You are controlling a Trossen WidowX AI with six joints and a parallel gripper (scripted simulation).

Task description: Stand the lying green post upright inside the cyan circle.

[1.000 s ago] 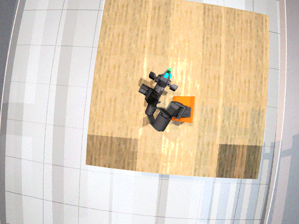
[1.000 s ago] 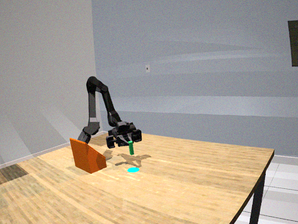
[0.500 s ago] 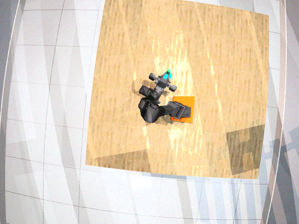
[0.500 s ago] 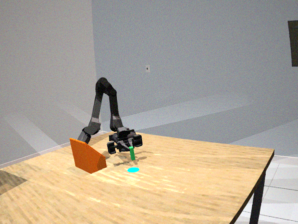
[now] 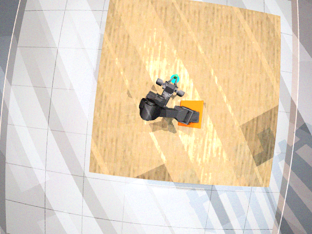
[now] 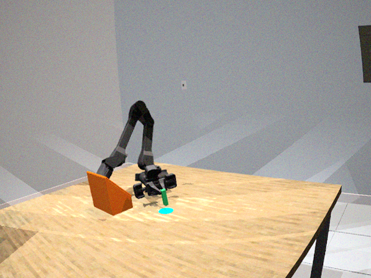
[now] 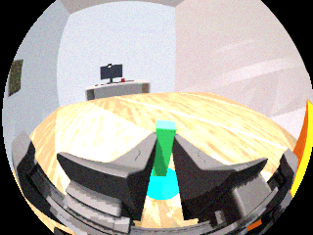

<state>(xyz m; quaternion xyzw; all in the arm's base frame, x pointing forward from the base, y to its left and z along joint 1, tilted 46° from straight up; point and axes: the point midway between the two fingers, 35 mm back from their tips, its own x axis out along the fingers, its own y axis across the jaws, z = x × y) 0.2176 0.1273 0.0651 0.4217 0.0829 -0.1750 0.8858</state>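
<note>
Near the middle of the wooden table (image 6: 304, 201), the gripper (image 6: 160, 189) is clamped on the upper end of the green post (image 6: 164, 197), which hangs nearly upright just above the cyan circle (image 6: 165, 210). The post looks rigid, light and smooth-sided, so a firm top-end hold seems apt; slipping or tipping at release is the risk.

Grey walls (image 6: 247, 73), tiled floor (image 5: 63, 75) (light-streaked)

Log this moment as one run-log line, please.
phase: lowering to place | gripper: shut on green post | post: near upright, slightly tilted, above cyan circle | contact with table: cannot tell | release: not yet
</note>
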